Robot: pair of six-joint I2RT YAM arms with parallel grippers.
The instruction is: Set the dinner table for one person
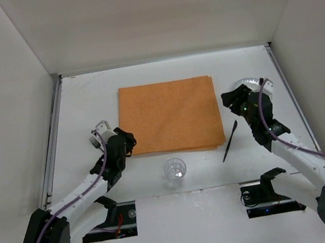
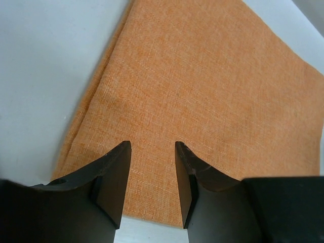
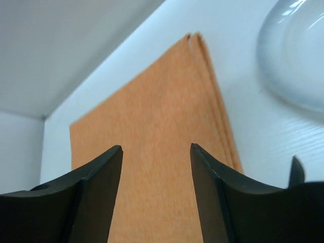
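Mat (image 1: 171, 115): one, orange, mid dinner table (image 1: 85, 96).
Glass (image 1: 174, 170): one, near side.
Left gripper (image 2: 152, 147): parted, empty.
Right gripper (image 3: 156, 149): parted, empty.

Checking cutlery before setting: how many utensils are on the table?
2: a fork beside the left arm, a black knife right of the orange mat. Arms may hide more.

Orange mat (image 2: 202, 101) coarse woven cloth; dinner table (image 1: 86, 102) matte white

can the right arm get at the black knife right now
Probably yes. The knife lies bare on the table just right of the mat, nothing on it, and the right gripper, open, is close by.
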